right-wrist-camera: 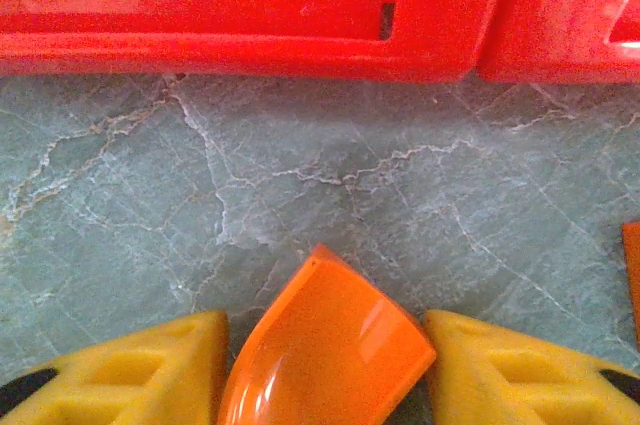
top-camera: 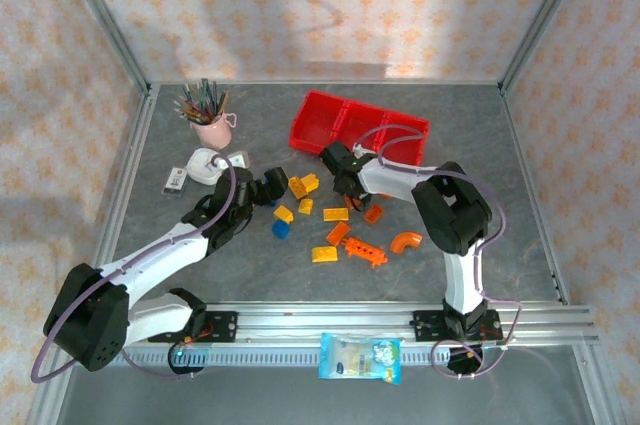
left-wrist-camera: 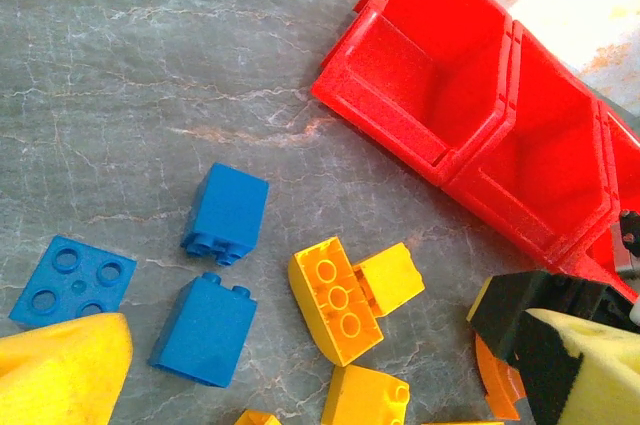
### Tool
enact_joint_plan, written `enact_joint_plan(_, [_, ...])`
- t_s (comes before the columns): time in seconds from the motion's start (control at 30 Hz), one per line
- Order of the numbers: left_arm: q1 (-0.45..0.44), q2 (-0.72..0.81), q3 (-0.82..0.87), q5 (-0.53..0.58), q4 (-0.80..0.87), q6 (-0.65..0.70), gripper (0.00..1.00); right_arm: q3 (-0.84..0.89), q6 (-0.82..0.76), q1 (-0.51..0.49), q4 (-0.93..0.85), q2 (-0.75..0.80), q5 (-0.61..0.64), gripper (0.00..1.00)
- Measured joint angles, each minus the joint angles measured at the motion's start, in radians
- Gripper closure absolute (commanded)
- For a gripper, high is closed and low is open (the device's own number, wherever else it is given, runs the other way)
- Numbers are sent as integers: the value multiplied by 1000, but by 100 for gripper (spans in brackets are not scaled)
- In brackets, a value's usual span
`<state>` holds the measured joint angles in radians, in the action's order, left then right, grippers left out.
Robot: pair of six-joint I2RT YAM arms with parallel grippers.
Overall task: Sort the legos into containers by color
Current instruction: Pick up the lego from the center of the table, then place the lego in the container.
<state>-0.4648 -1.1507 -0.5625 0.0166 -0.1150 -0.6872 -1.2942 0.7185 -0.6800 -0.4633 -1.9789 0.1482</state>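
Right gripper [right-wrist-camera: 326, 375]: the yellow pads sit at either flank of the orange arch brick [right-wrist-camera: 322, 330], which lies on the grey table [right-wrist-camera: 300, 155] just short of the red bins [right-wrist-camera: 240, 5]. You cannot tell whether the pads are pressing or merely alongside. Judged light, rigid and glossy; the curved top would likely slip, so take it across the flat side faces, low down, with a moderate squeeze. Left gripper [top-camera: 268, 185]: jaws spread wide, holding nothing, above the blue bricks [left-wrist-camera: 225, 210] and yellow bricks [left-wrist-camera: 340, 300].
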Motion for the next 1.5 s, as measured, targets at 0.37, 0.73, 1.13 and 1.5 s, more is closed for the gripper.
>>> enact_joint_plan(0.37, [0,12,-3,22,23,0,1,-11,-60,0,22,-5,-6,62])
enact_joint_plan(0.73, [74,65,-54,20,78,0,1,-103,-159,-20,8,54,-50,63])
enact_joint_plan(1.13, [171,30,-143,-18,119,14,1,-603,-273,-8,62,-160,-51,63])
enact_joint_plan(1.5, [172,-68,-200,-42,118,37,1,-826,-327,64,81,-394,-40,55])
